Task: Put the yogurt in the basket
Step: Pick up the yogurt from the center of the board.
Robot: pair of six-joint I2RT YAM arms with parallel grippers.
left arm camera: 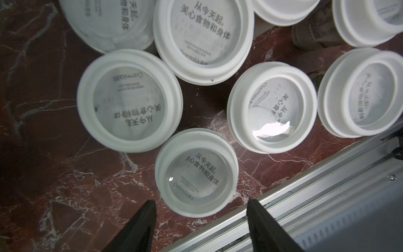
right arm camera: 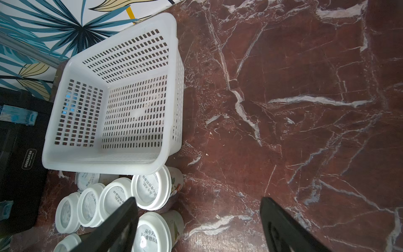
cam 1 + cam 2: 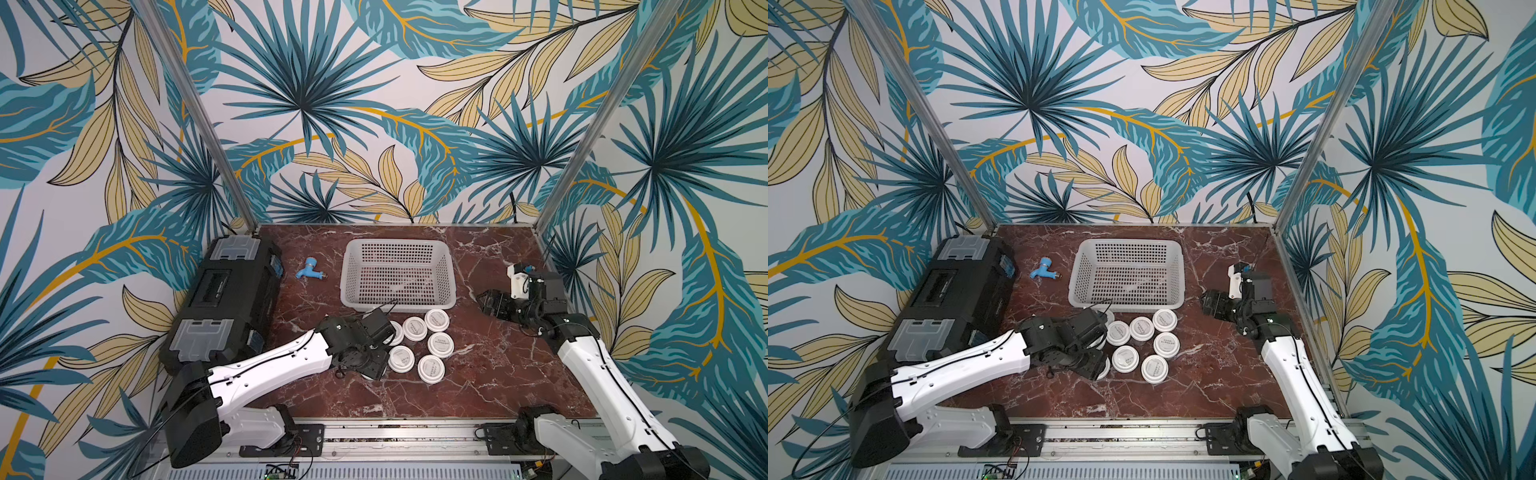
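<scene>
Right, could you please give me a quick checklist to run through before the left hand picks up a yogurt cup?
1. Is the left hand open, with fingers either side of the yogurt cup and not touching it: ok.
2. Are the neighbouring cups clear of that cup: cannot tell, they sit very close.
3. Is the basket upright and empty: ok.
4. Is the right hand open, holding nothing, beside the basket: ok.
5. Are the blue fitting and the toolbox off to the basket's side: ok.

You have the yogurt cups [image 3: 1166, 345] bunched on the table [image 3: 1217, 374], just near of the basket [image 3: 1126, 243]. The left gripper [image 3: 1096, 368] hangs over the bunch's left edge. The right gripper [image 3: 1209, 305] sits right of the basket.
</scene>
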